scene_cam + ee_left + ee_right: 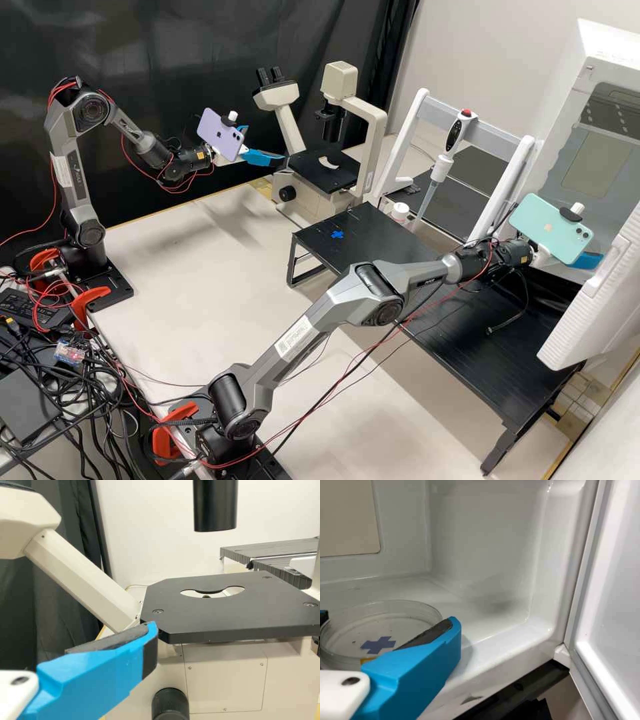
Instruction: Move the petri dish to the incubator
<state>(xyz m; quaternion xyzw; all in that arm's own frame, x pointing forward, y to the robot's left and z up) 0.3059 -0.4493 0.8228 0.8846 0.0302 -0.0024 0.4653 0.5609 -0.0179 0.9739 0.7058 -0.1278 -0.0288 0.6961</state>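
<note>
The incubator (pixel 485 555) is standing open; the left end effector (pixel 267 145) is hanging near the microscope (pixel 327 170), fingers apart. Inside the incubator, the right end effector (pixel 389 619) is clamping the dish (pixel 357 630) between its fingers. Light, stiff, slick and probably brittle, it is wanting gentle pressure on opposite side walls.

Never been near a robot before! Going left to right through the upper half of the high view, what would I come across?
Purple phone → microscope → small white-capped container → pipette with a red top button → white incubator.
</note>
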